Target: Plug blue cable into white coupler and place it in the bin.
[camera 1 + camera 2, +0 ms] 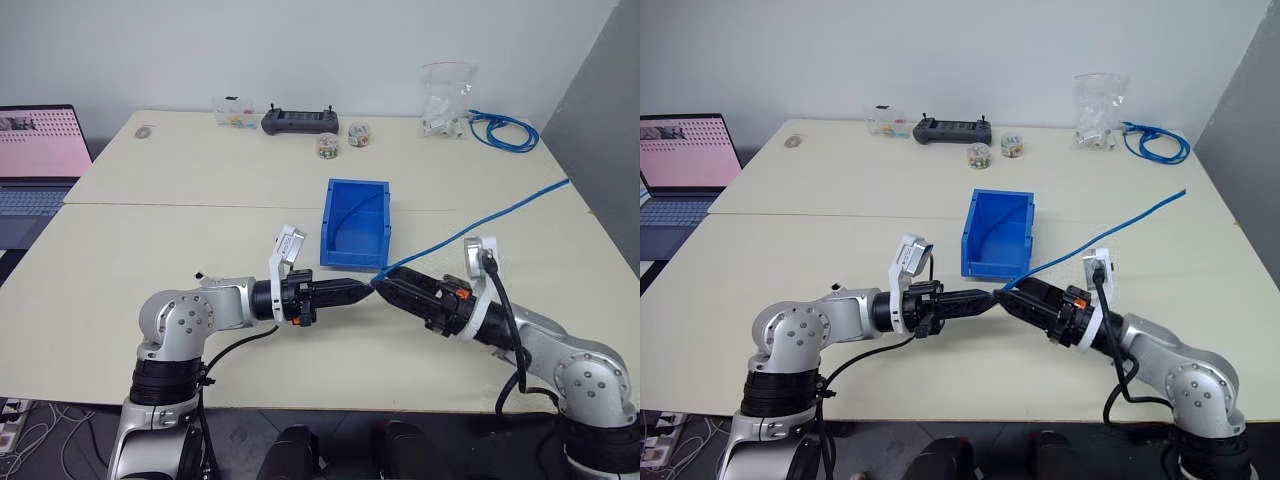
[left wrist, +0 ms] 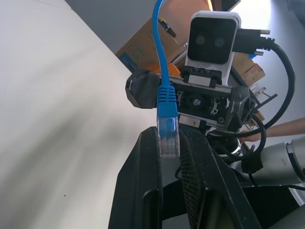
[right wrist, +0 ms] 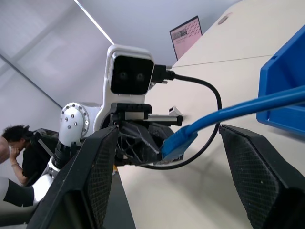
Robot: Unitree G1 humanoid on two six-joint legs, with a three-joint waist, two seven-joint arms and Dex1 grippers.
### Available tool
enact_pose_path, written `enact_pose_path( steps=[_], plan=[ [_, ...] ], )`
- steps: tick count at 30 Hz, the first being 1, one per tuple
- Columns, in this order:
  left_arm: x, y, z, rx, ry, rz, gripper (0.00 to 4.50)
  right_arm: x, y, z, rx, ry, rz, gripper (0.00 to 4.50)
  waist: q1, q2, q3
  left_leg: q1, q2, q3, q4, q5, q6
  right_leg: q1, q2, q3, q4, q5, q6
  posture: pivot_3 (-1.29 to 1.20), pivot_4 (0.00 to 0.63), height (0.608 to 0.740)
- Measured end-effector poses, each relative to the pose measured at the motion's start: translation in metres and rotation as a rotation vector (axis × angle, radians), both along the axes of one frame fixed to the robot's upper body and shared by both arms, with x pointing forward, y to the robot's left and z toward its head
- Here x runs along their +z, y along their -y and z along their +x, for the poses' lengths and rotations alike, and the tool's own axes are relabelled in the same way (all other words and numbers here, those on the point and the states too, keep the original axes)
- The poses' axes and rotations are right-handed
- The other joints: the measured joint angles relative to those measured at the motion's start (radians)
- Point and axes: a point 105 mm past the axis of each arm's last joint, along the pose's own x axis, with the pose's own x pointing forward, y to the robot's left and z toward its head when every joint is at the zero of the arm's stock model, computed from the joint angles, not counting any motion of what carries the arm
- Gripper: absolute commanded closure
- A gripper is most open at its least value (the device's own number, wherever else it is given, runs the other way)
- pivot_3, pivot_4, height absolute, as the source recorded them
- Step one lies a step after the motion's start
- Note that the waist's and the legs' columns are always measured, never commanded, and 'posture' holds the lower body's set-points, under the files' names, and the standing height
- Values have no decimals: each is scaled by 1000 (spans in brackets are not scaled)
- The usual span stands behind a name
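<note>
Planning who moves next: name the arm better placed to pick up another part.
Right, most likely. The right gripper stands open and empty, while the left gripper is shut on the plug of the blue cable and must keep holding it.

Blue cable [image 2: 167, 121] plug between fingers [image 2: 143, 181]

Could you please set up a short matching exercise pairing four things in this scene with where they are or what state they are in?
Things:
1. blue cable
2. bin
3. right gripper
4. laptop

Places or states:
A. fingers wide apart
B. at the table's left edge
C. plug pinched in the left gripper
D. on the table beyond both grippers

Pairs: 1-C, 2-D, 3-A, 4-B
</note>
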Motion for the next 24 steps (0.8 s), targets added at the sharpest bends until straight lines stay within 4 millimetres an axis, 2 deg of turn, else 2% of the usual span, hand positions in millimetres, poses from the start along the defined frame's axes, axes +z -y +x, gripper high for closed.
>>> enact_pose_path(
  steps=[2,5,17,24],
  plan=[
    [1,0,0,1,2,0,4263,2,-2,0,8,-4,12,923,0,0,0,0,0,0,0,0,0,0,0,0,0,0,0,0,150,740],
    [1,-1,-1,1,4,2,4263,5,-5,0,28,-14,32,1399,-1,0,0,0,0,0,0,0,0,0,0,0,0,0,0,0,150,740],
    [2,-2,-5,-13,-2,-20,4263,1,-6,0,46,-55,31,4318,-1,0,0,0,0,0,0,0,0,0,0,0,0,0,0,0,150,740],
    [3,-1,-6,-16,6,-29,4263,2,-6,-1,54,-61,36,4405,-1,0,0,0,0,0,0,0,0,0,0,0,0,0,0,0,150,740]
  ],
)
